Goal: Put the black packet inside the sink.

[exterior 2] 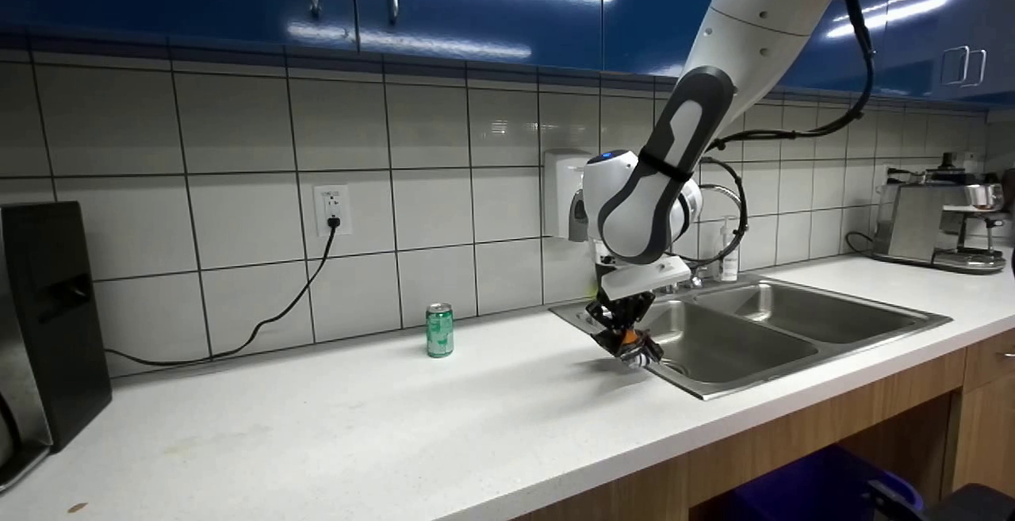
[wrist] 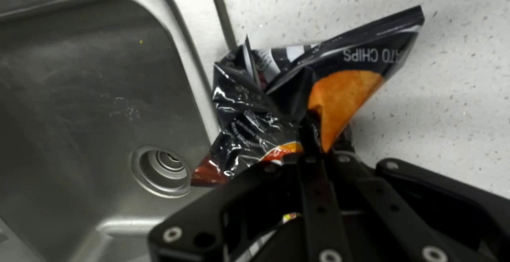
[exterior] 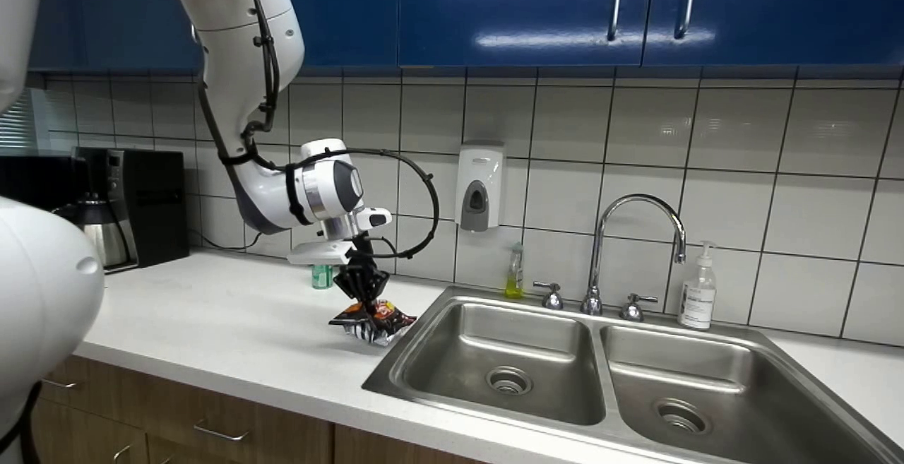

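The black packet is crumpled, with orange, red and yellow marks. My gripper is pinched shut on its middle and points down. In an exterior view the packet hangs from the gripper beside the sink's near-left rim, low over the counter; I cannot tell if it touches. In the wrist view the packet spreads out beyond the gripper, partly hidden by the fingers, with one edge overlapping the sink rim. The steel sink shows its larger left basin; its rim also shows in the wrist view.
A green can stands on the counter near the wall. A chrome faucet arches behind the sink, with a yellow-green soap bottle and a pump bottle on the back edge. A soap dispenser hangs on the wall.
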